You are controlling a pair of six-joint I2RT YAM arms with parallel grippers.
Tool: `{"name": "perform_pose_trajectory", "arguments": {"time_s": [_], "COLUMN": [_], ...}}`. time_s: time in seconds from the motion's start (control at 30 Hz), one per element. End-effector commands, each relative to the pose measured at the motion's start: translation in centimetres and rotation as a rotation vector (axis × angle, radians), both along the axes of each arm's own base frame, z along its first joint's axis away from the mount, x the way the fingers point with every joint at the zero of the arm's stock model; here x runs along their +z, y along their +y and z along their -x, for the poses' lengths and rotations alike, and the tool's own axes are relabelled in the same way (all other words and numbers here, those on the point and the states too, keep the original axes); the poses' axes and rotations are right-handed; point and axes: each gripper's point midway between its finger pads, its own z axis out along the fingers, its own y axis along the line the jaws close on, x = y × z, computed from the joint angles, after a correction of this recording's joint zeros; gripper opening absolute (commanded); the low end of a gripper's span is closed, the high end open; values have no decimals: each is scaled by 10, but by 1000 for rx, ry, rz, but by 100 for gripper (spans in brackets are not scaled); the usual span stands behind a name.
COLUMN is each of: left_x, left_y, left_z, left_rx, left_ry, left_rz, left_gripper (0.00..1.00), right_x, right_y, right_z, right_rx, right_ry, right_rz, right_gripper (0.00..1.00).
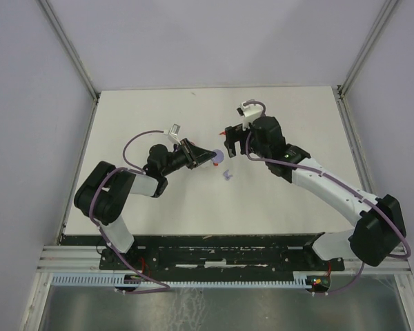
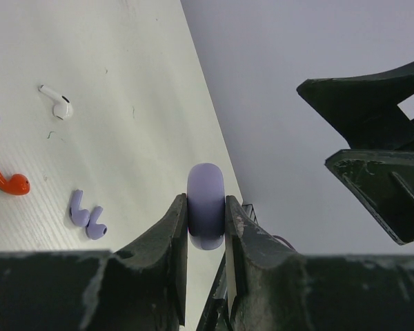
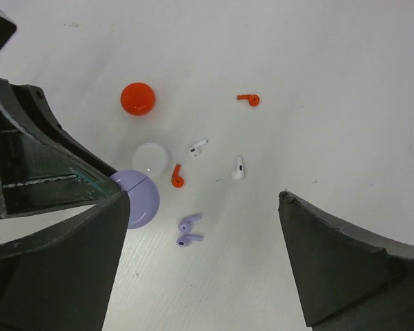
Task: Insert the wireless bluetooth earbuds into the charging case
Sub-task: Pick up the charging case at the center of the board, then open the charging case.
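Observation:
A lavender round charging case point(image 2: 205, 203) stands on edge, pinched between the fingers of my left gripper point(image 2: 205, 222), which is shut on it. From above, that gripper point(image 1: 205, 157) holds the case point(image 1: 219, 156) near the table's middle. The case point(image 3: 139, 200) looks closed. Two lavender earbuds point(image 3: 190, 229) lie side by side just right of it, also visible as lavender earbuds point(image 2: 86, 215) and from above point(image 1: 225, 174). Two red earbuds point(image 3: 176, 177) point(image 3: 249, 99) and two white earbuds point(image 3: 197, 146) point(image 3: 238, 169) lie loose. My right gripper point(image 3: 201, 200) hangs open above the lavender pair, holding nothing.
A red round case point(image 3: 137, 98) and a white round case point(image 3: 150, 160) rest on the table point(image 3: 345, 83) beyond the lavender one. The right gripper's dark fingers point(image 2: 379, 158) loom close to the held case. Grey walls enclose the white table point(image 1: 159, 207).

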Motion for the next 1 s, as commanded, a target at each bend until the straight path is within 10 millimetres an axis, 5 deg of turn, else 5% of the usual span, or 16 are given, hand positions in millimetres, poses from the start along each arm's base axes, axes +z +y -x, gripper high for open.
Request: {"name": "perform_pose_trajectory", "arguments": {"time_s": [0.0, 0.97], "left_x": [21, 45], "left_y": [-5, -6], "left_z": [-2, -1], "left_rx": [-11, -19], "left_ry": [-34, -52], "left_rz": [51, 108], "left_gripper": [3, 3], "right_x": [-11, -73], "right_y": [-8, 33], "right_z": [-5, -22], "right_rx": [-63, 24], "right_ry": [84, 210], "right_rz": [74, 56], "right_gripper": [97, 98]}}
